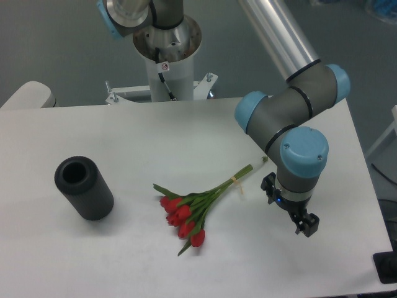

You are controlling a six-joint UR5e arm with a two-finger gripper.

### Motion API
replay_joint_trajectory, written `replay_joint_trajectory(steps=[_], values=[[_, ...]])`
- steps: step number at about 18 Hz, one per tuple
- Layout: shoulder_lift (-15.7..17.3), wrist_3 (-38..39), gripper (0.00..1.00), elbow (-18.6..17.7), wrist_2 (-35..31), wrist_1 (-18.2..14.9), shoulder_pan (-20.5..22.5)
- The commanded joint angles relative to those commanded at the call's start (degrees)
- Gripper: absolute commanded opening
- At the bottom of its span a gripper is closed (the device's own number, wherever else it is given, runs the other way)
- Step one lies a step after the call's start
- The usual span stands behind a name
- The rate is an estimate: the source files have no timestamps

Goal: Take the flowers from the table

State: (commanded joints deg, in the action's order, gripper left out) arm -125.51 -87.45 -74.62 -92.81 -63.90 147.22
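At the left we see a black cylinder (pixel 84 188) standing well apart from the job. Mid-table lie the flowers (pixel 197 208), flat on the table (pixel 186 133) and not yet lifted, so the whole pick is left, in our judgement. Their long axis runs diagonally: red buds toward the near left, stems toward the far right. To the right hangs the gripper (pixel 306 227), beside the stems and holding nothing; its jaws are wide open.
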Motion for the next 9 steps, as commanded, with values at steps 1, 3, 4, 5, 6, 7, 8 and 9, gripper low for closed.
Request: replay_joint_trajectory(steps=[1,3,4,5,6,7,8,9], values=[[0.00,0.00,1.00,-0.09,-0.09,0.09,0.00],[-0.09,0.17,1.00,-0.09,-0.09,0.09,-0.17],[-0.17,0.26,1.00,-0.09,-0.17,0.09,-0.78],[-0.35,0.61,1.00,-0.09,-0.18,0.09,-1.14],[-0.35,0.70,1.00,-0.09,-0.26,0.17,-1.32],[-0.35,0.79,1.00,-0.26,-0.26,0.09,-1.41],[-0.18,0.88,1.00,-0.52,-0.18,0.09,-1.41],[-0.09,0.97,1.00,-0.88,-0.18,0.09,-1.41]])
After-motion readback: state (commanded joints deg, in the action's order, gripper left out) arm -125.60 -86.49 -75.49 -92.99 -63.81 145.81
